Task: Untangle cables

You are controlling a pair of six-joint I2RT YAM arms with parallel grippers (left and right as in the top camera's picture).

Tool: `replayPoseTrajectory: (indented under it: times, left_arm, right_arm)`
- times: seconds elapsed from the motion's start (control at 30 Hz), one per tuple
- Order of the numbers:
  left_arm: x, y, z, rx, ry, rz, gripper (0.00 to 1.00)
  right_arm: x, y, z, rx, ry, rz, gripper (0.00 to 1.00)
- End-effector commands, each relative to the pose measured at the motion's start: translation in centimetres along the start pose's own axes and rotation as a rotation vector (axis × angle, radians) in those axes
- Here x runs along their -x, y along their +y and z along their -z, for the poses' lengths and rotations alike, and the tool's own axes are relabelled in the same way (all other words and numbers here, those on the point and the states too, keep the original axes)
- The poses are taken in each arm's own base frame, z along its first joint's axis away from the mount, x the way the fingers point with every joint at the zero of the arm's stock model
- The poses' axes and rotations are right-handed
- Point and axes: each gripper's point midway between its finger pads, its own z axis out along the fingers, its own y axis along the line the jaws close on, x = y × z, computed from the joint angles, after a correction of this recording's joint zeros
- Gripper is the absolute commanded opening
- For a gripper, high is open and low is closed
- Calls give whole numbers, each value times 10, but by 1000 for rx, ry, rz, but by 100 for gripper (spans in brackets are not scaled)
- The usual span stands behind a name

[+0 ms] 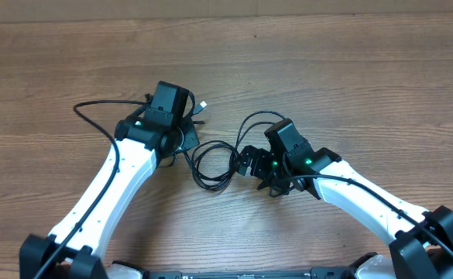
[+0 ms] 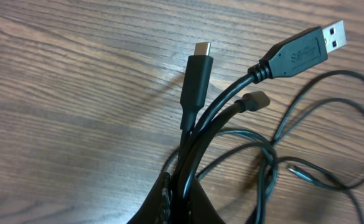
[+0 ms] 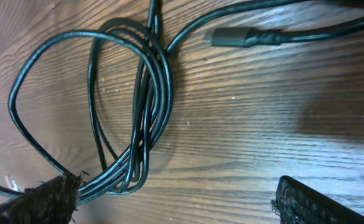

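While the left end effector [image 2: 180, 202] pinches the cables [image 1: 211, 159] shut below their plugs [image 2: 303, 51], right end effector [image 3: 175, 202] spread open – just beside the cables' loops – wooden counter [image 1: 327, 62] beneath the cables.

My cables [image 1: 214, 159] on the table [image 1: 327, 62]
They lie between my claws: left claw [image 1: 183, 132] on their left, right claw [image 1: 245, 160] on their right.

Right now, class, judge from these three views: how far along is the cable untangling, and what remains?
Done: nothing yet; the cables lie in overlapping loops on the table. In hand: the left gripper is shut on a bundle just behind three plugs; the right gripper stands open by the coil, holding nothing. Left: separating every cord.
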Motion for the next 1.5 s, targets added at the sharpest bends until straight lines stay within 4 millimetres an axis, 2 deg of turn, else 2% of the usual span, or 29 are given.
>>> replayPoseTrajectory:
  times: [0.0,0.13,0.23,0.33,0.5,0.67,0.97,1.07,1.27,1.47]
  left_arm:
    - [2,1,-16,34,12,-49,4]
    - [-2,-1,-33,46,39,-57,5]
    - [-5,-4,-41,52,54,-67,4]
    - [-8,-5,-43,54,61,-74,4]
    - [-4,-9,-43,40,43,-73,4]
    - [-8,-28,-43,-18,41,-101,4]
    - [-17,-42,-40,61,-39,-206,5]
    - [-15,-43,-38,102,-87,-178,4]
    - [-11,-37,-38,144,-132,-88,4]
    - [-11,-36,-37,148,-136,-88,4]
  right_arm:
    - [10,-2,4,-14,-54,-6,100]
    - [16,-6,5,-37,-88,-59,99]
    - [19,-7,5,-47,-107,-21,89]
    - [26,-13,7,-88,-144,88,86]
    - [42,-24,12,-173,-227,211,86]
    - [51,-34,16,-238,-273,228,86]
    - [47,-36,15,-244,-258,222,86]
    - [43,-42,14,-258,-242,190,86]
    - [28,-40,1,-248,-171,209,85]
    - [27,-48,-10,-287,-160,223,84]
